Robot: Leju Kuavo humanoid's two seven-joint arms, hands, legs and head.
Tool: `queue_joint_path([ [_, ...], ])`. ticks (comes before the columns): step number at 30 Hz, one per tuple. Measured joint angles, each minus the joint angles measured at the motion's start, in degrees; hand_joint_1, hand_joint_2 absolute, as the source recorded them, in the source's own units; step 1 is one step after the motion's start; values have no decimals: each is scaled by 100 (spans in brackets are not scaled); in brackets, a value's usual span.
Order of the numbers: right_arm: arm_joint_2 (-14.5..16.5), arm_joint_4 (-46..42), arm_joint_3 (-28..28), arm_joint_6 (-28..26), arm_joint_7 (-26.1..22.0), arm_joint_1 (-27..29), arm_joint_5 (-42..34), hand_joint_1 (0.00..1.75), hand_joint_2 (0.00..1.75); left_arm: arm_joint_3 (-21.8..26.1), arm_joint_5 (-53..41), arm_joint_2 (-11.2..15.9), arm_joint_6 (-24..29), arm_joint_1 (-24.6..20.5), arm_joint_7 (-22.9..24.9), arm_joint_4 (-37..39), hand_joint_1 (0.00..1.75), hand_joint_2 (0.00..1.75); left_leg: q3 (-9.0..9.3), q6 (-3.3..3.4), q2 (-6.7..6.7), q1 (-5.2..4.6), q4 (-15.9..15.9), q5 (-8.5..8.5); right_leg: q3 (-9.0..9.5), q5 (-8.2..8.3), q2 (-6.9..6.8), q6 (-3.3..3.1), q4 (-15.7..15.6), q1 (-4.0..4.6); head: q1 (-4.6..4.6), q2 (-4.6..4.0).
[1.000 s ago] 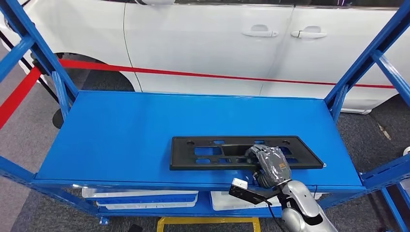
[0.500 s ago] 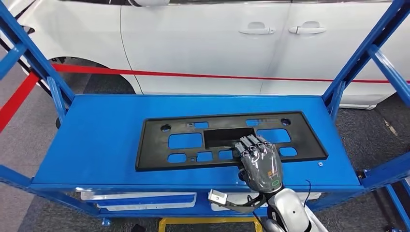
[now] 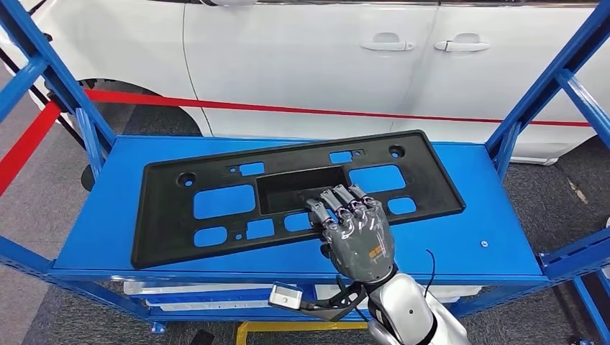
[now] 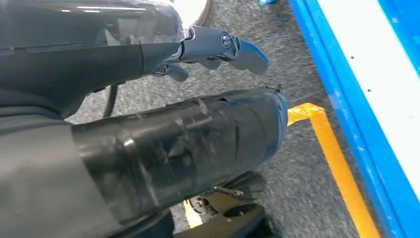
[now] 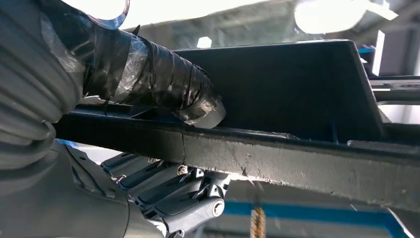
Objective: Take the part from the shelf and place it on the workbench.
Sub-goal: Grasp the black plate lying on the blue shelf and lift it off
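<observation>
The part (image 3: 288, 198), a long flat black plastic panel with many rectangular openings, is above the top level of the blue shelf (image 3: 144, 215) and is tilted, with its right end lower and farther from the robot and its left end higher and nearer. The right hand (image 3: 356, 233) grasps it at the middle of its near edge: the fingers (image 3: 338, 201) lie over the top face next to the central recess, and in the right wrist view the taped thumb (image 5: 163, 82) presses on one side of the panel's edge (image 5: 297, 158) while the darker fingers are closed on the other side. So this hand holds the part firmly. The left hand (image 4: 163, 144) hangs down beside the robot over the grey floor with the yellow line (image 4: 341, 168); its fingers look loosely curled with nothing in them, but I cannot tell its state for sure. Behind the shelf stands a white car (image 3: 324, 57). I judge that the step in hand is the lifting of the part from the shelf. The next move calls for drawing the long panel out between the blue uprights (image 3: 547, 86) without striking them, then carrying it to the table.
</observation>
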Motion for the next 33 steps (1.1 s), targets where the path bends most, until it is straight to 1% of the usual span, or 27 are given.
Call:
queue_joint_path([
  [1,21,-6,53,3,5,-37,-15,175,175,-1,3,1,-48,-4,-51,0,0,175,-3,10,0,1,-1,1,-158,-181,0,23,348,-10,1,0],
  [2,37,-4,101,5,13,-62,-36,175,175,-2,5,4,-102,-3,-106,0,0,175,-6,15,0,1,0,1,-333,-345,0,40,722,-19,1,0],
  [3,47,1,146,7,24,-74,-62,175,175,-3,8,8,-150,2,-159,0,0,175,-8,16,-1,1,2,0,-476,-431,-1,51,1015,-28,2,0],
  [4,55,7,186,8,33,-79,-84,175,175,-5,10,11,-184,6,-200,0,0,175,-8,16,-4,1,3,-2,-536,-412,-1,53,1126,-35,2,0],
  [5,63,12,215,8,40,-87,-101,175,175,-7,11,14,-201,10,-226,0,0,175,-5,14,-8,1,4,-3,-484,-283,-1,45,1003,-39,2,0],
  [7,82,17,249,7,50,-118,-134,175,175,-11,11,15,-239,11,-252,1,0,175,6,3,-18,2,4,-7,-140,104,-2,-3,267,-34,1,0],
  [8,93,20,259,6,52,-140,-160,175,175,-12,13,15,-277,9,-260,1,0,175,4,-15,-21,-6,7,-8,26,237,-2,-33,-92,-15,0,0],
  [9,104,24,269,5,55,-161,-193,175,175,-13,16,16,-325,8,-269,2,0,175,-3,-42,-20,-9,6,-5,130,303,1,-61,-328,6,0,0],
  [10,113,33,283,4,59,-177,-227,175,175,-13,21,19,-369,8,-280,2,0,175,-11,-73,-19,-11,2,-1,163,303,4,-82,-423,27,0,0],
  [11,122,44,297,4,63,-186,-259,175,175,-12,33,21,-395,9,-288,2,0,175,-14,-110,-17,-13,-8,6,158,304,9,-100,-437,45,-1,0],
  [12,131,53,310,3,68,-190,-282,175,175,-12,53,23,-398,11,-291,2,0,175,-14,-145,-14,-10,-15,5,163,318,13,-131,-459,30,-2,0],
  [14,157,69,327,3,75,-200,-308,175,175,-10,111,25,-357,14,-273,2,0,175,-59,-200,-9,-6,111,-96,198,353,3,-203,-528,3,-4,0],
  [15,173,77,332,3,76,-208,-312,175,175,-8,133,26,-328,13,-248,1,0,175,-155,-220,-7,-6,329,-234,216,368,-5,-238,-558,-10,-7,0],
  [17,196,101,338,3,83,-220,-318,175,175,-4,141,28,-251,17,-147,0,0,175,-479,-244,-6,-2,1039,-602,218,366,-21,-274,-558,5,-11,0],
  [18,200,117,339,3,89,-221,-326,175,175,-3,128,28,-194,23,-80,0,0,175,-635,-254,-6,-2,1369,-724,213,362,-23,-281,-548,12,-10,0],
  [19,201,134,339,4,99,-220,-336,175,175,-3,113,28,-125,33,-15,0,0,175,-718,-258,-5,-2,1543,-747,208,355,-23,-285,-534,18,-10,0],
  [20,202,147,340,6,111,-219,-346,175,175,-3,94,28,-46,41,34,0,0,175,-696,-255,-5,-2,1499,-658,204,347,-18,-284,-517,21,-10,0],
  [21,202,156,340,7,130,-218,-353,175,175,-3,73,28,36,46,62,0,0,175,-568,-246,-5,-2,1239,-481,204,335,-13,-278,-496,22,-11,0],
  [22,204,160,340,8,152,-218,-350,175,175,-4,50,28,119,46,75,0,0,175,-377,-230,-4,-2,845,-291,204,317,-8,-264,-473,22,-10,0],
  [23,204,161,340,8,175,-219,-342,175,175,-6,27,28,194,43,82,0,0,175,-195,-212,-5,-12,479,-156,197,297,-4,-242,-441,35,-11,0],
  [24,205,162,340,7,199,-219,-331,175,175,-10,3,28,258,39,93,0,0,175,-69,-188,-7,-19,219,-78,185,284,-1,-218,-415,44,-9,0],
  [25,205,166,340,7,215,-218,-321,175,175,-14,-15,27,310,38,107,0,0,175,-13,-166,-10,-28,91,-62,172,277,1,-193,-396,54,-7,0],
  [28,205,174,340,6,229,-217,-311,175,175,-20,-41,22,392,51,150,0,0,175,-9,-82,-11,-27,43,-31,158,271,7,-118,-378,54,-3,0],
  [29,205,175,340,7,231,-221,-312,175,175,-20,-44,19,410,50,157,0,0,175,-5,-47,-7,-16,19,-9,130,208,7,-88,-308,48,0,0],
  [30,205,177,340,7,232,-225,-314,175,175,-21,-48,14,426,45,162,0,0,175,-4,-15,-3,-1,-4,10,56,82,8,-54,-133,38,2,0],
  [31,205,183,340,7,233,-228,-315,175,175,-22,-51,10,438,41,164,0,0,175,-7,3,1,6,-13,21,-69,-93,7,-22,152,23,4,0],
  [33,203,204,340,9,234,-225,-323,175,175,-23,-56,9,451,44,170,0,0,175,-25,16,6,5,-13,29,-394,-429,4,29,873,-3,4,0],
])
